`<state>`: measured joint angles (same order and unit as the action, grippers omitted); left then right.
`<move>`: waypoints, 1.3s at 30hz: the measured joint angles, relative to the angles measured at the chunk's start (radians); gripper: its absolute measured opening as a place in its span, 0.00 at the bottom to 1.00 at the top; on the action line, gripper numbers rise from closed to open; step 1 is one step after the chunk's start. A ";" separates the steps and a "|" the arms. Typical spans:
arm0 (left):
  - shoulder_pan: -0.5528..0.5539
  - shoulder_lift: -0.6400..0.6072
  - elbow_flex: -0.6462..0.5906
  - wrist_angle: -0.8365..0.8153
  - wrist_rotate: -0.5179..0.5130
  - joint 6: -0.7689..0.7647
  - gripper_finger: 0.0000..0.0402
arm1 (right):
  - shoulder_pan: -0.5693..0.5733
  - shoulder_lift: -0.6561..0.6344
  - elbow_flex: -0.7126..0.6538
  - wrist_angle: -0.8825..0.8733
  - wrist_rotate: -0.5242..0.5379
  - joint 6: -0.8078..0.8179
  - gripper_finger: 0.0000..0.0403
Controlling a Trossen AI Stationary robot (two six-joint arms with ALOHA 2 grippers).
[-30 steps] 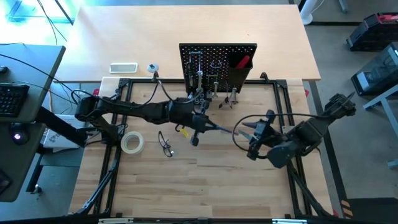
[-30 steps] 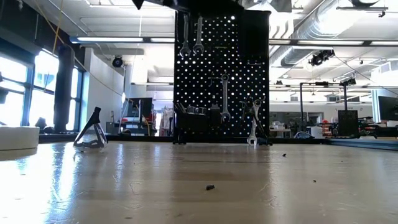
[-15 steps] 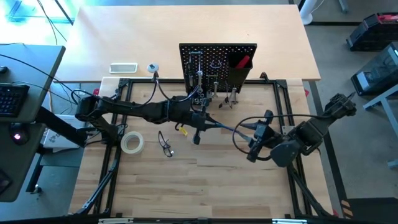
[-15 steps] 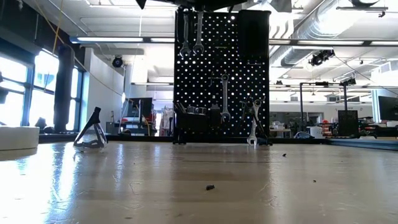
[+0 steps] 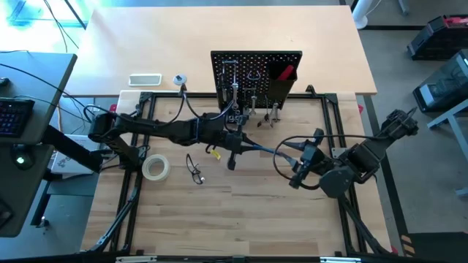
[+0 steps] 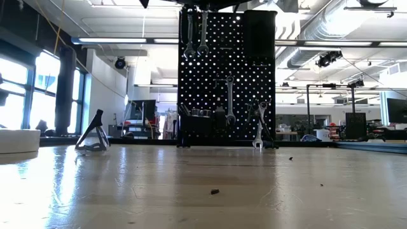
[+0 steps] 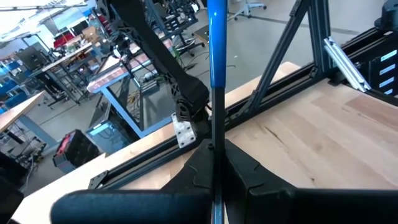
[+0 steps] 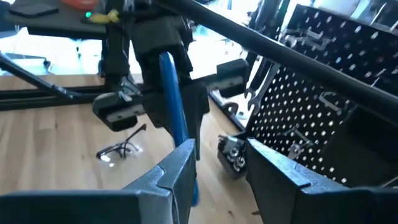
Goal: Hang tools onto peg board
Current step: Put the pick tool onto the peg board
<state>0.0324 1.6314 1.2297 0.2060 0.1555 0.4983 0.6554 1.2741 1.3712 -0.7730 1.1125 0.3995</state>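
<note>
The pale wooden bench (image 5: 219,219) carries everything, and the black upright peg board (image 5: 256,73) dotted with holes stands near its far edge. In the low view 2 silver wrenches (image 6: 196,37) hang from hooks at the board's top, another silver wrench (image 6: 229,98) hangs at its middle, and a further one (image 6: 258,130) sits low beside it. From above, a black box-shaped bin (image 5: 281,82) on the board's face holds a red-handled tool (image 5: 286,72).

In front of the board, above the bench, the left tool (image 5: 235,143) is pressed together on the thin metal shaft of a blue-handled hex key (image 5: 263,150), which stretches level between the 2 arms. The handle is slim, straight and bright blue. The right tool (image 5: 296,162) has its fingers (image 8: 180,165) spread to either side of the blue handle's end; whether they touch it cannot be told.

A pale tape roll (image 5: 155,168) lies flat on the bench towards the left, with clear glasses (image 5: 194,169) with dark arms just beside it. A small white rectangular tray (image 5: 145,79) rests on the far bench, left of the board.
</note>
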 joint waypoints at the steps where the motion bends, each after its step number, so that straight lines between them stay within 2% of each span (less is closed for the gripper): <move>1: 0.002 0.000 0.000 -0.001 -0.001 -0.003 0.00 | 0.008 0.000 0.000 0.011 0.016 -0.012 0.34; 5: 0.010 0.000 0.000 -0.002 -0.001 -0.016 0.00 | 0.033 -0.001 0.000 0.053 0.026 -0.058 0.34; 9: 0.013 0.000 0.000 0.003 -0.001 -0.019 0.00 | 0.028 -0.001 0.000 0.046 -0.025 -0.039 0.34; 17: 0.012 0.000 0.001 0.034 0.042 -0.034 0.00 | -0.069 0.029 0.000 0.008 -0.145 -0.021 0.34; 22: 0.012 0.000 0.001 0.032 0.043 -0.035 0.00 | -0.111 0.057 0.000 0.014 -0.162 -0.047 0.33; 35: 0.014 0.000 0.001 0.023 0.045 -0.033 0.00 | -0.112 0.058 0.000 0.082 -0.174 -0.114 0.08; 39: 0.014 0.000 0.001 0.020 0.043 -0.037 0.00 | -0.111 0.058 0.000 0.079 -0.171 -0.113 0.05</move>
<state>0.0467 1.6310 1.2304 0.2256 0.1982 0.4618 0.5440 1.3323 1.3712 -0.6945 0.9417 0.2864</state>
